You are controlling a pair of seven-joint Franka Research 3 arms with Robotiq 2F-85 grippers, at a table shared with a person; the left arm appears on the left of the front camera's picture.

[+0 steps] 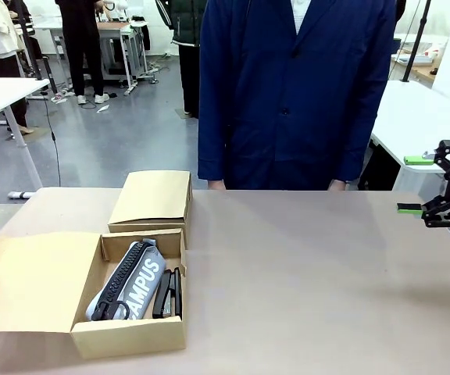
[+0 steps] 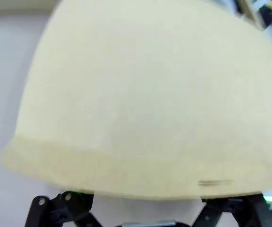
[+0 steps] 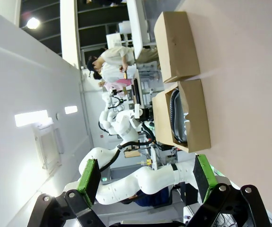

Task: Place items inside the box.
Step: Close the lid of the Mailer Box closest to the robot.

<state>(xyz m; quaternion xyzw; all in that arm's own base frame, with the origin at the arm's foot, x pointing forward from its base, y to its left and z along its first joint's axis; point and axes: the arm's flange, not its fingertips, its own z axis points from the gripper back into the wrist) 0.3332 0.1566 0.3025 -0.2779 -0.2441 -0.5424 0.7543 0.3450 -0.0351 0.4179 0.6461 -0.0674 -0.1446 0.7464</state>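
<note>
**Right gripper held apart at the table's edge, items in the box**

The right gripper (image 1: 422, 199) is seen at the right edge of the table (image 1: 311, 266), well apart from the box (image 1: 131, 334), with its green-padded fingers spread and nothing held between them. In the right wrist view the same gripper (image 3: 148, 177) is shown wide apart — one green pad (image 3: 89, 176) on each side, with open space between.

The left gripper is caught in its own wrist view by the black linkages at the bottom edge; a pale cardboard surface (image 2: 150, 104) lies close before the lens, and the fingers are spread wide apart.

The box is placed at the near left of the table, its flaps folded outward. Inside it, the grey pencil case (image 1: 128, 281) marked "CAMPUS" is laid along the left, and a black stapler (image 1: 169, 293) is laid just beside it, against the right wall. The box (image 3: 192, 116) is also seen in the right wrist view, open, with the case's zip visible.

A person in a blue coat (image 1: 295, 94) is stood at the far side, beyond the box.
</note>
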